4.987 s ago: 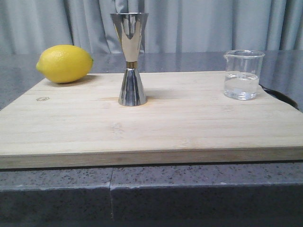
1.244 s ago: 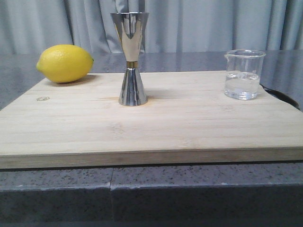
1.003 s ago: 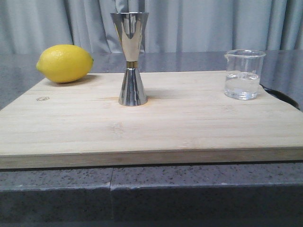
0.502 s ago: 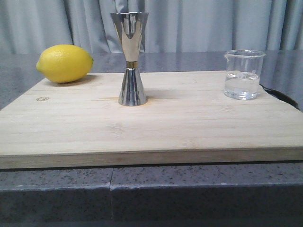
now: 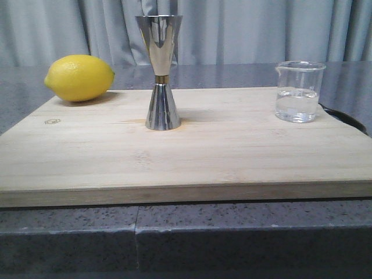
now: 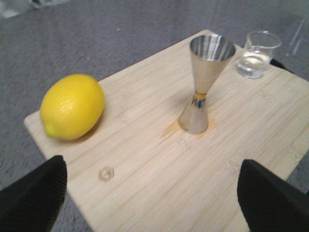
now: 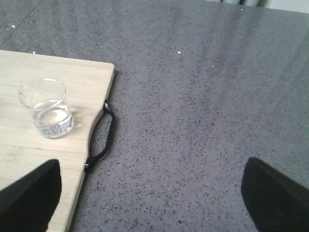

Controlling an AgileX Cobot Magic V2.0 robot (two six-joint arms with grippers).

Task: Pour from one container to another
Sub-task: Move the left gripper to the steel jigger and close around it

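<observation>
So far nothing is poured: the beaker [image 5: 299, 92] is left with water at the board's [image 5: 232, 151] right side, the jigger [image 5: 160, 70] mid-board, and both grippers [image 6: 145, 198] [image 7: 149, 198] are held wide open, empty.

We see soft, even light, rather dim and cool in the front view. The jigger [image 5: 159, 71] throws a faint shadow to its right on the board [image 5: 192, 157], and the lemon [image 5: 79, 78] leaves a small dark shadow under it. The polished steel shows bright reflections. The counter [image 7: 203, 96] has a pale sheen at the far side from the right gripper [image 7: 150, 193]. In the left wrist view the picture is a little blurred; the beaker [image 6: 259, 53], far from the left gripper [image 6: 149, 198], looks soft. The gripper fingers [image 6: 34, 198] are dark and unsharp.
</observation>
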